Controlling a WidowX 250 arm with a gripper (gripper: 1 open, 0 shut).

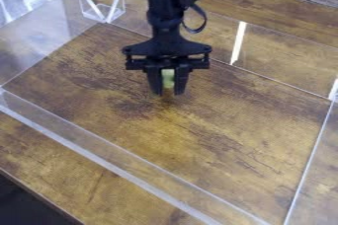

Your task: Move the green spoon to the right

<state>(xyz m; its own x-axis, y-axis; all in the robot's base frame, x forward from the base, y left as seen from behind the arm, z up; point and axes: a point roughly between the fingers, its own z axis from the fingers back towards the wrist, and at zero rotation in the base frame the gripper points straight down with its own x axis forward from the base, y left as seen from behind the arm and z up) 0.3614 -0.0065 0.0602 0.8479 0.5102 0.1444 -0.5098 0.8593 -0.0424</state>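
My black gripper hangs point-down over the middle of the wooden table. Its two fingers are shut on the green spoon, of which only a yellow-green strip of the handle shows between them. The spoon hangs a little above the wood. Its metal bowl is hidden behind the fingers.
Low clear acrylic walls fence the wooden work area on the front, back, left and right. A clear stand sits at the back left. A bright glare streak lies on the clear back wall to my right.
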